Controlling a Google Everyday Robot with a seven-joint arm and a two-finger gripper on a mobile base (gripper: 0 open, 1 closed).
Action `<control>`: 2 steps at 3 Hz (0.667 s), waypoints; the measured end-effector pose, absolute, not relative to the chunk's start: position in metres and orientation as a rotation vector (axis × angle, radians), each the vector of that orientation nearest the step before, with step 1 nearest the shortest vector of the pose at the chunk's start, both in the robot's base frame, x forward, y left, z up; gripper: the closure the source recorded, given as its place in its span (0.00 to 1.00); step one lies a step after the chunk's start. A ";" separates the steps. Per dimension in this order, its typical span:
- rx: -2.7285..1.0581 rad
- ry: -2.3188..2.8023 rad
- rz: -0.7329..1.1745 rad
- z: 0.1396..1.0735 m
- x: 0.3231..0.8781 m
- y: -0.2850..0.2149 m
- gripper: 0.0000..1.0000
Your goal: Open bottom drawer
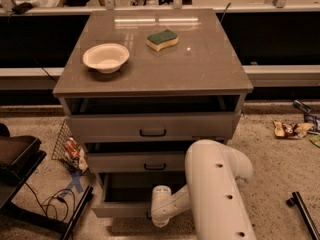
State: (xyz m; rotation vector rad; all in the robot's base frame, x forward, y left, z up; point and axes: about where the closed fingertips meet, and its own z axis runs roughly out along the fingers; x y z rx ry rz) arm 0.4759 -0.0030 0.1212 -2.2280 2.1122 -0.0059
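Note:
The grey cabinet (150, 79) has three drawers. The bottom drawer (120, 210) is pulled out toward me, with its dark inside showing behind its front panel. Its handle is hidden behind my arm. The middle drawer (135, 162) and the top drawer (150, 126) each show a small black bar handle and stand slightly out. My white arm (215, 194) reaches down from the lower right. Its wrist (162, 211) sits at the bottom drawer's front edge. The gripper itself is hidden behind the wrist.
A cream bowl (106, 57) and a green-and-yellow sponge (162, 39) lie on the cabinet top. A wire basket with packets (70, 146) stands on the floor to the left, beside a dark chair base (20, 169) and cables. Litter (292, 129) lies on the floor at right.

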 end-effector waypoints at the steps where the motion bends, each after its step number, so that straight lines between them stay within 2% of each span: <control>1: -2.214 2.111 -0.021 0.125 0.475 -0.009 1.00; 2: -2.208 2.110 -0.027 0.129 0.475 -0.011 1.00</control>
